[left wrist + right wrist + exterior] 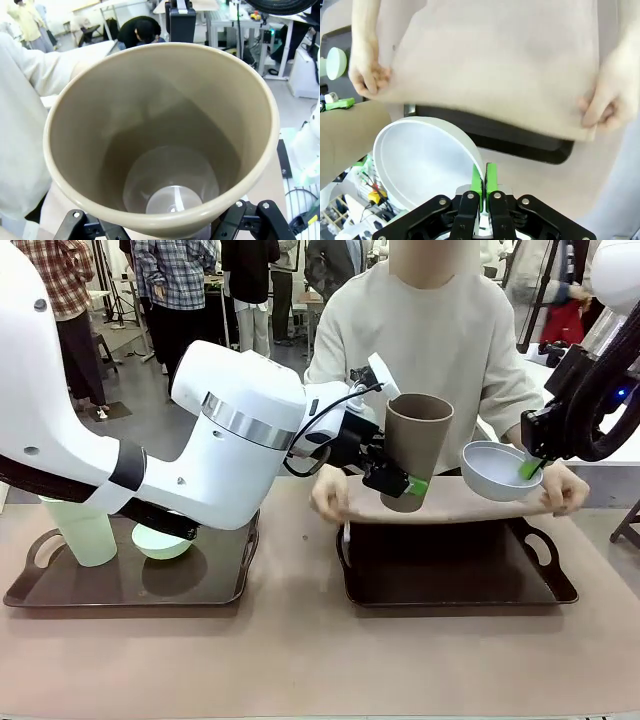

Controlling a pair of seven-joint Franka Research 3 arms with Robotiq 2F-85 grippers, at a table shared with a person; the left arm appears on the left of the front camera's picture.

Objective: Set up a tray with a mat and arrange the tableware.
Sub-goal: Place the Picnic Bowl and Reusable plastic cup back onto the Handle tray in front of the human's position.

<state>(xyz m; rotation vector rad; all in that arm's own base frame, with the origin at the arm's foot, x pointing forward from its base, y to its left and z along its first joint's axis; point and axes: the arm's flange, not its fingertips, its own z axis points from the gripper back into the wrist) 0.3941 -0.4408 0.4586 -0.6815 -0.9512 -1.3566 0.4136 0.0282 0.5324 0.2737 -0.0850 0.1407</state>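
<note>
At nine o'clock the pale green cup (82, 530) and mint bowl (160, 543) sit in the left tray (40, 592). My left jaws grasp the tan-brown cup (420, 435) aloft. A person's hands (328, 495) hold the mat (450, 502) over the right tray (450, 588). At three o'clock my right jaws clench the rim of the bluish-white bowl (492, 468).

Well behind the person's right hand (328, 495), a grey floor (135, 390) runs to people (175, 285) standing among tripod stands (118, 295). Well behind the left hand (565, 490) sits something red (566, 322). Elsewhere, white tables (225, 17) stand on metal legs.
</note>
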